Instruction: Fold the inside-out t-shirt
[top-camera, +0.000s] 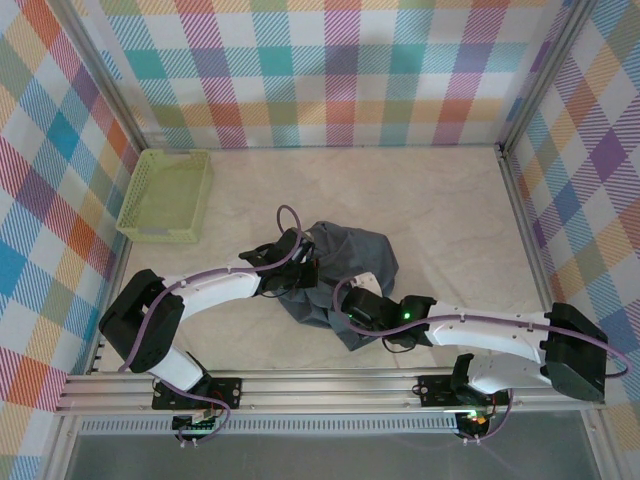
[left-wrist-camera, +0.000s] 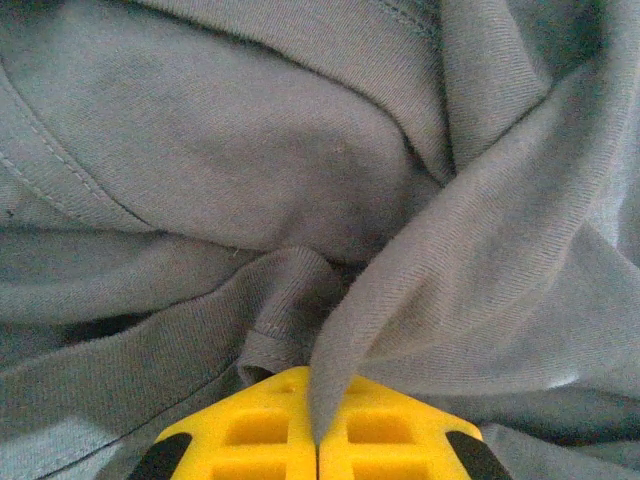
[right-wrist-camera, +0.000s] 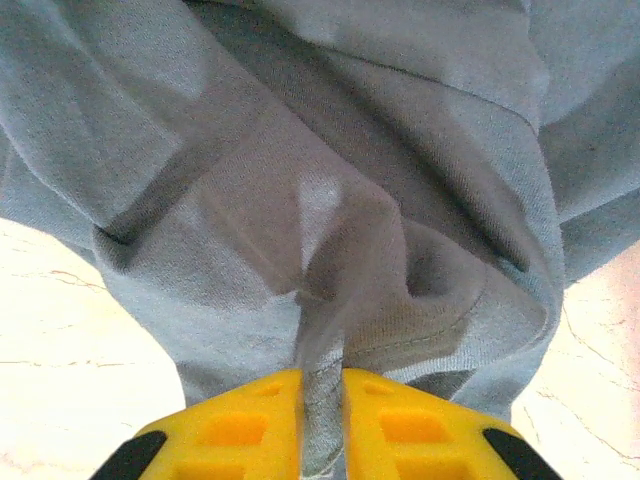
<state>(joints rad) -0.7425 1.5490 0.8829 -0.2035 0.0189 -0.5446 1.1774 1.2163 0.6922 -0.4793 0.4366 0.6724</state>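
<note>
The pale, marbled worktop (top-camera: 440, 200) is noted first, enclosed on three sides by checked panels. The inside-out t-shirt (top-camera: 350, 255) is found near the middle of the worktop, just ahead of the two arms. It is gathered into a rumpled dark grey heap and is not laid flat. No sleeve, hem line or neckline can be traced with certainty from above, though stitched seams are seen in the left wrist view. A lime-green mesh basket (top-camera: 165, 195) is set well apart at the far left and is not involved. The left pincer (left-wrist-camera: 318, 385) is closed tight, and a thin ridge of the cloth is pinched between its yellow fingers at the heap's left side. The right pincer (right-wrist-camera: 322, 385) is drawn in to a narrow gap at the near edge of the heap. A fold of the cloth is caught in that gap, and bare worktop is seen either side of the hanging fabric. Progress is judged to be at an early stage. No neat fold is evident. The garment is yet to be spread and flattened, and every fold is yet to be made.
</note>
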